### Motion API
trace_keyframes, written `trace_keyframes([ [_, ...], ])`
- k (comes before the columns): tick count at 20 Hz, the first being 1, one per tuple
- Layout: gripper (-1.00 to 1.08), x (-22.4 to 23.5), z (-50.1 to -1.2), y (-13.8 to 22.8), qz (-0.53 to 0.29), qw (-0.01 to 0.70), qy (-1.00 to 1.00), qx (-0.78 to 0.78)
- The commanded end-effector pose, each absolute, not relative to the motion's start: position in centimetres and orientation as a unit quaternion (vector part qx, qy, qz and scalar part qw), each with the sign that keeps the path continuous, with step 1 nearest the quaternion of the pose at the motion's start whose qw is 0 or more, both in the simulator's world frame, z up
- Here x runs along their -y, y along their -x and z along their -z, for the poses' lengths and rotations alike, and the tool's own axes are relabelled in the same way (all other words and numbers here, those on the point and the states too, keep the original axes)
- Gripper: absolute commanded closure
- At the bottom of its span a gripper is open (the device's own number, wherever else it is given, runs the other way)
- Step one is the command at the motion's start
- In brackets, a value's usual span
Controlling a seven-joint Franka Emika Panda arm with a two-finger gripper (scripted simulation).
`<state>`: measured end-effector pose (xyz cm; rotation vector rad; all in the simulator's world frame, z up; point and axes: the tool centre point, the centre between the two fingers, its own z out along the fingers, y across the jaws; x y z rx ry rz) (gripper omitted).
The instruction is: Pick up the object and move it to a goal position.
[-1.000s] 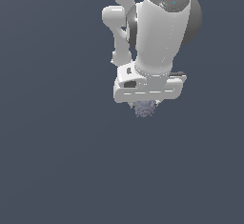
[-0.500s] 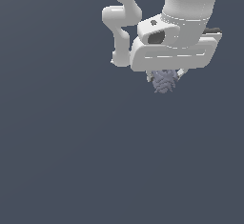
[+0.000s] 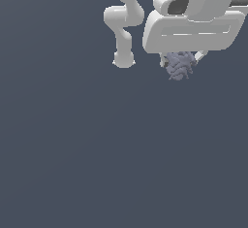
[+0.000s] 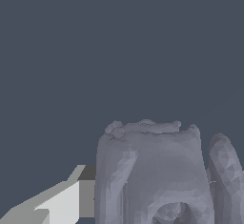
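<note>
Exterior view shows me the tool [image 3: 181,67] pinching the lumpy grey-lavender object [image 3: 180,65], which hangs just beneath the white tool body, right of the arm's base [image 3: 123,59], one finger [image 4: 71,199] pressed against its side.

Occlusions and cut-offs:

- Arm [image 3: 124,23]: upper links run out past the top edge of the exterior view; base shown.
- Hand [image 3: 181,61]: its white body is cut by the top and right edges of the exterior view. Fingers mostly hidden behind the body and the object; only slivers show beside the lump.
- Object [image 3: 180,65]: top part hidden behind the hand's body in the exterior view. In the wrist view [image 4: 157,175] its lower part is cut by the frame edge, and the dark centre mark shows only partly.
- Finger [image 4: 62,201]: one only in the wrist view, clipped at the frame corner; the other is not visible, so contact on that side cannot be judged.
</note>
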<state>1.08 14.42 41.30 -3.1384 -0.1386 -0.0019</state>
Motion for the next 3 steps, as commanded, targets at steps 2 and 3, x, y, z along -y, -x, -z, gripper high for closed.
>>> trace_keyframes([
  [2,1.08,-14.58,-41.63,-1.08,0.000,0.000,0.999,0.044],
  [3,1.08,-14.58,-41.63,-1.09,0.000,0.000,0.999,0.044],
])
